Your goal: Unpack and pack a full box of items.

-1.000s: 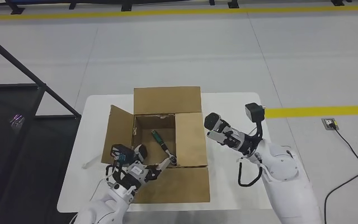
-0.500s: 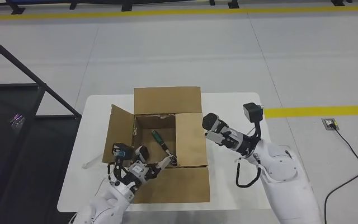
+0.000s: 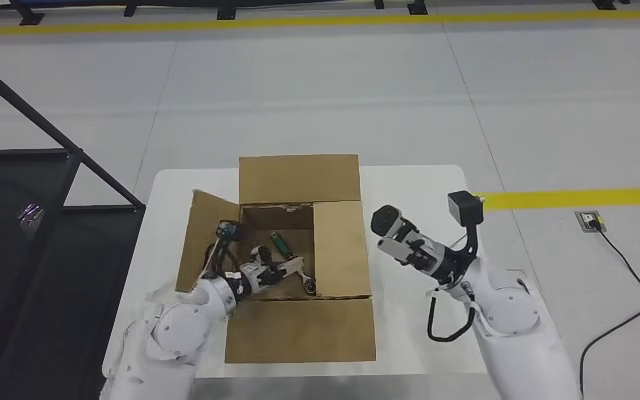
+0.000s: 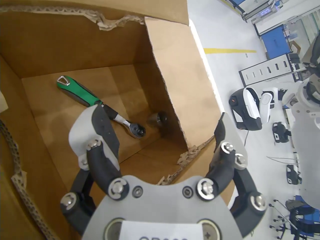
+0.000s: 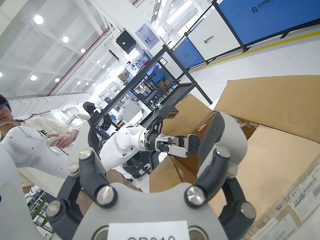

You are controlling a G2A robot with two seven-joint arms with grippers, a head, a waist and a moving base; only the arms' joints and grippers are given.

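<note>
An open cardboard box (image 3: 300,180) stands in the middle of the white table (image 3: 420,185). On the box floor lies a ratchet wrench (image 4: 82,96) with a green handle (image 3: 281,241), and a small metal socket (image 4: 156,119) rests near its head by the box wall (image 4: 50,38). My left gripper (image 3: 272,268) (image 4: 160,118) hangs open over the box opening, above the ratchet, holding nothing. My right gripper (image 3: 384,223) (image 5: 152,131) is open and empty just outside the box's right flap (image 3: 340,248). The left gripper (image 5: 180,146) also shows across the box (image 5: 275,101) in the right wrist view.
All box flaps but the right one are folded outward; the front flap (image 3: 300,330) lies toward me and the left flap (image 3: 205,235) stands tilted up. A black rack (image 3: 40,200) stands off the table's left side. Bare table lies right of the box (image 3: 420,270).
My left arm swung from the box's front-left corner over the opening, its gripper now above the ratchet. The right gripper shifted slightly beside the right flap.
</note>
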